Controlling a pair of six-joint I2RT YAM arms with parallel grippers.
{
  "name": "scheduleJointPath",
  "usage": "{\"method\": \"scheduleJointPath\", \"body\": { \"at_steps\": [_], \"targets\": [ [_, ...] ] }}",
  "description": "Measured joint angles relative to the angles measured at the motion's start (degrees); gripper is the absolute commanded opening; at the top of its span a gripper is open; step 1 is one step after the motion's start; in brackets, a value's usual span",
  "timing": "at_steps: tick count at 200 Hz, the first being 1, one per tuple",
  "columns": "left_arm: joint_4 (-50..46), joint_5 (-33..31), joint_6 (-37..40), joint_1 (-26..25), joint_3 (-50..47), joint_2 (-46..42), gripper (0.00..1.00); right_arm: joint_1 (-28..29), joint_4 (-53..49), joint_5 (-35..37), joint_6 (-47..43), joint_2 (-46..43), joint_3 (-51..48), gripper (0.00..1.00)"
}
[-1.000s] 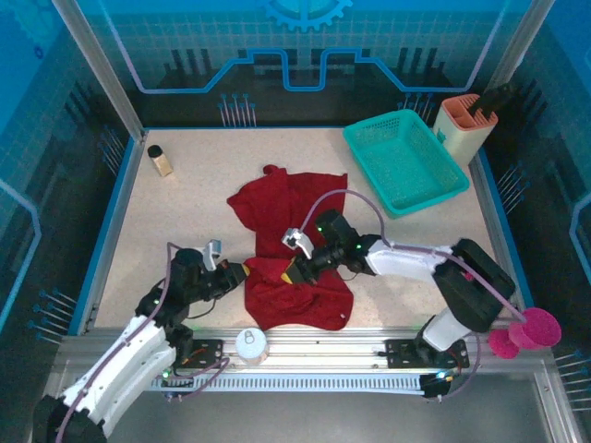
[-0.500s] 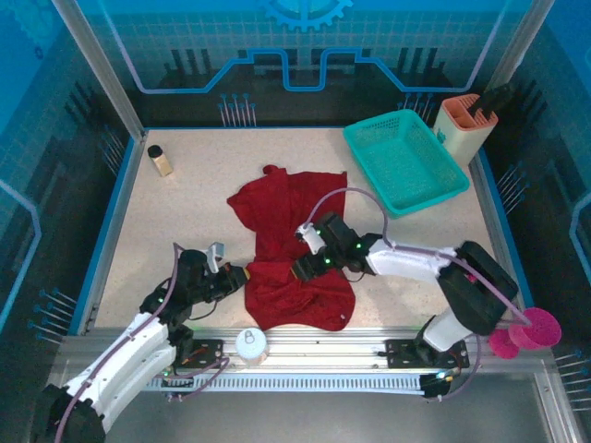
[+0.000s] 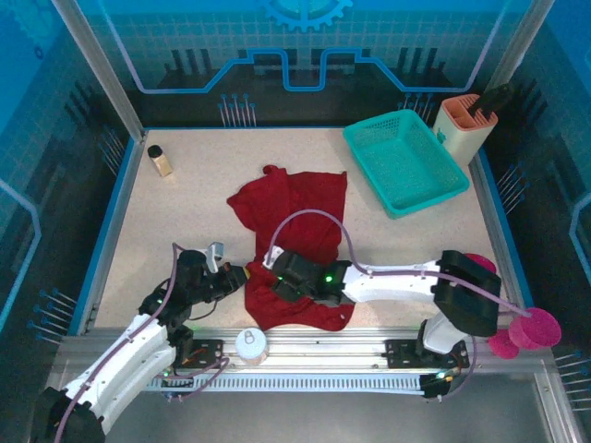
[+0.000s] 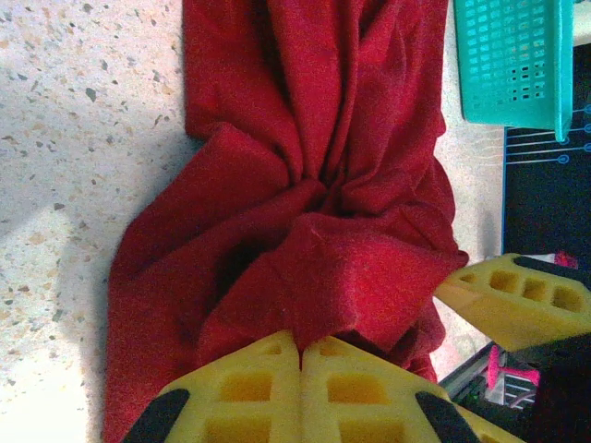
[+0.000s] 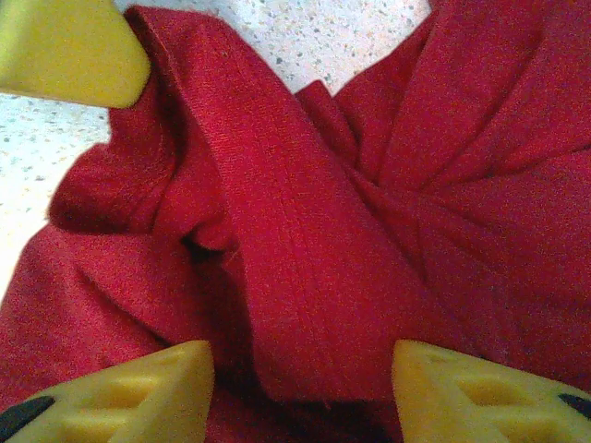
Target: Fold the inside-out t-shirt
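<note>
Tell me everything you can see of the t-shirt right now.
The t-shirt is plain dark red soft cloth, crumpled into folds on the speckled table, a stitched hem band showing. The left gripper is shut on its near-left edge; the right gripper stands open astride a fold beside it. The teal basket lies apart.

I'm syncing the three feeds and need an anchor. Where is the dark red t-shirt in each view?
Top external: t-shirt at the centre of the speckled tabletop, reaching the near edge.
Left wrist: t-shirt down the middle, its bunched cloth pinched by the left gripper at the bottom.
Right wrist: t-shirt across centre and right, a fold lying inside the open right gripper.
Shared landmark: the speckled tabletop beside the cloth.
</note>
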Motion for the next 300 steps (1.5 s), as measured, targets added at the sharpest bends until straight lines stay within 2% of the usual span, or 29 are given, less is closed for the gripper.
{"method": "scheduleJointPath", "body": {
  "at_steps": [14,36,47,58,76,96,130,139,149,161,184,199,213,230,246,269,300],
  "targets": [
    [0.0,0.0,0.0,0.0,0.0,0.0,0.0,0.1,-0.7,2.2,2.3,2.5,1.7,0.51],
    [0.0,0.0,0.0,0.0,0.0,0.0,0.0,0.0,-3.1,5.7,5.6,6.6,5.2,0.18],
    [0.0,0.0,0.0,0.0,0.0,0.0,0.0,0.0,-4.2,6.7,7.4,7.5,6.3,0.07],
    [-0.2,0.0,0.0,0.0,0.2,0.0,0.0,0.0,-5.4,6.9,8.1,7.3,6.9,0.0],
    [-1.4,0.0,0.4,0.0,1.6,0.0,0.0,-0.5,-7.5,3.7,8.7,5.5,7.8,0.0],
    [-1.6,-0.1,1.5,0.0,3.8,0.4,0.0,-3.6,-9.6,-9.4,7.4,0.2,8.3,0.0],
    [-1.2,-1.7,4.5,0.0,6.6,4.3,0.0,-17.3,-7.6,-46.8,8.4,-5.7,9.1,0.0],
    [-1.3,-2.5,5.4,0.0,7.1,5.6,0.0,-19.3,-7.8,-52.3,8.5,-5.4,9.2,0.0],
    [-1.3,-3.5,6.4,0.0,7.7,6.6,0.0,-20.5,-9.9,-55.1,8.2,-4.9,9.4,0.0],
    [-1.3,-4.5,7.2,0.0,8.3,6.9,0.0,-21.4,-13.7,-54.6,7.2,-3.5,10.3,0.05],
    [-1.2,-5.6,8.0,0.0,8.8,6.9,0.0,-22.1,-20.9,-45.9,4.7,0.9,13.0,0.17],
    [-1.3,-5.6,8.0,0.0,8.8,6.9,0.0,-22.1,-23.6,-39.4,3.7,3.4,13.7,0.34],
    [-1.3,-5.6,8.1,0.0,8.8,6.7,0.0,-21.7,-25.9,-33.1,2.5,5.1,13.7,0.38],
    [-1.4,-5.6,8.0,0.0,8.7,6.2,0.0,-20.3,-26.8,-26.9,1.6,5.2,12.9,0.49],
    [-1.4,-5.4,7.9,0.0,8.7,5.3,0.0,-17.9,-25.6,-22.8,2.5,2.8,10.5,0.52],
    [-1.4,-5.1,7.8,0.0,8.4,3.6,0.0,-16.1,-24.4,-23.1,8.2,-2.9,6.8,0.55],
    [-1.6,-4.9,7.8,0.0,8.3,2.2,0.0,-16.1,-18.5,-26.2,21.4,-8.4,1.4,0.58]
  ]
}}
